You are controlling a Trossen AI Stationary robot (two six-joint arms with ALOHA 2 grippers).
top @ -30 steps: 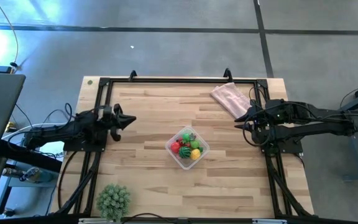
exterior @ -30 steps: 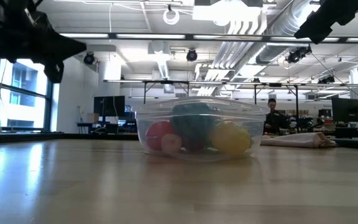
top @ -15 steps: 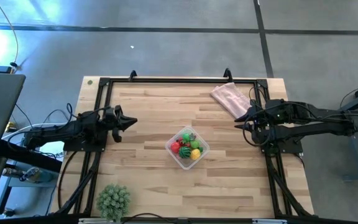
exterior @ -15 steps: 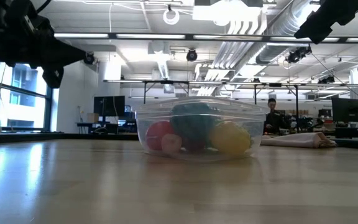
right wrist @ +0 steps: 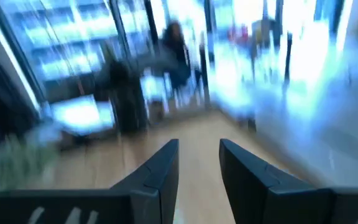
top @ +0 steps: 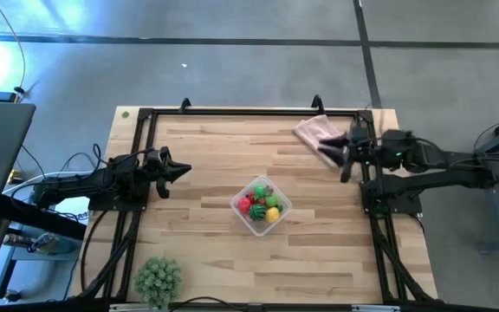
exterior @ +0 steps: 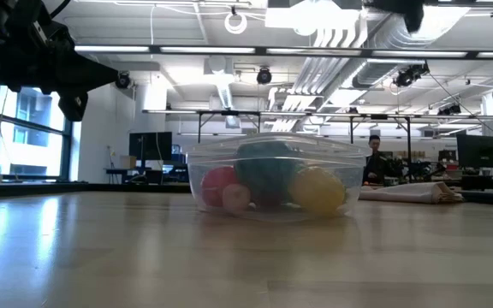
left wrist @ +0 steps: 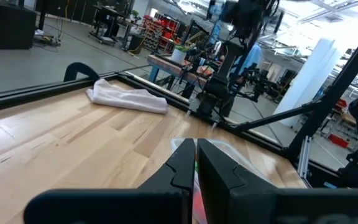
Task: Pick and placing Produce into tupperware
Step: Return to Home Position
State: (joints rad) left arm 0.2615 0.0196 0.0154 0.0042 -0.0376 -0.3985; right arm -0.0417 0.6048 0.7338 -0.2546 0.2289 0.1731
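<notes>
Wooden worktop [top: 206, 217] is carrying the tupperware [top: 262, 206] near its middle, sitting upright with no lid on, and the produce [top: 261, 205] is lying piled inside it in red, yellow, green and dark-striped green, with no piece showing loose on the boards. The filling looks done, so what is worrying me is a knock. The pile is reaching close to the rim in the low view and the container looks light. An arm sweeping low on its way home could be shoving it along or tipping a piece out. The cloth [top: 317, 134] is the other hazard: a dipping finger could be snagging it and dragging it. The tupperware is sitting between the two tools and well apart from both. The left tool [top: 180, 170] is hanging off to its left and a little farther back, tips aiming roughly toward it, fingers [left wrist: 182, 169] pressing almost together with only a sliver between them and nothing in them. The right tool [top: 340, 156] is hovering at the far right corner by the cloth's edge, riding high in the low view, its fingers [right wrist: 160, 171] standing clearly apart and carrying nothing. A spiky plant [top: 158, 277] is sitting at the near left corner, away from everything.
</notes>
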